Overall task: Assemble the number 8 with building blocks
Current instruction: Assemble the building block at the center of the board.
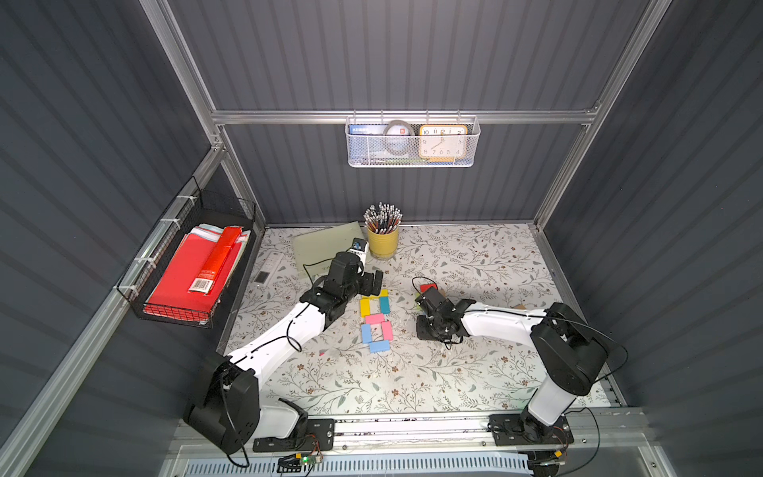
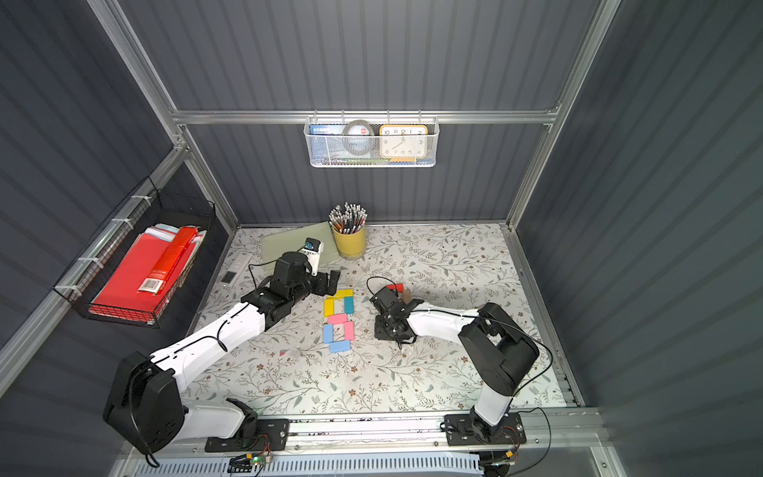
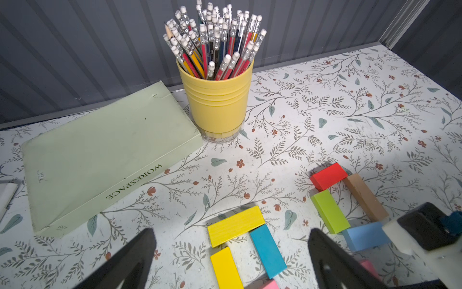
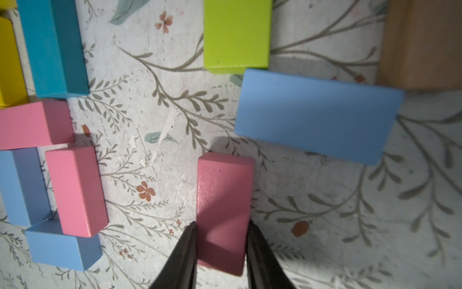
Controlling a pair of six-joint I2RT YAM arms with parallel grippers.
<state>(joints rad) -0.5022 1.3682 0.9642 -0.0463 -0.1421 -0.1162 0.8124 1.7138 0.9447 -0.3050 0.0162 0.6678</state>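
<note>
My right fingers [image 4: 185,252] were clamped on the long sides of one dark pink block [image 4: 222,200], its long axis in line with them. Whether it had left the table [image 1: 475,371] I could not tell. My left fingers [image 3: 135,252] stood wide apart, holding nothing, at the figure's far end. The number 8 [image 1: 375,318] lay mid-table between my arms, long axis running away from my bases: seven blocks, two yellow, one teal, two pink, two light blue. Near my right wrist lay four more set in a ring: a red block [image 3: 328,176], a lime green block [image 3: 330,211], a tan block [image 3: 366,200] and a light blue block [image 3: 365,235]. Both arms reached forward, the right wrist bent steeply down.
</note>
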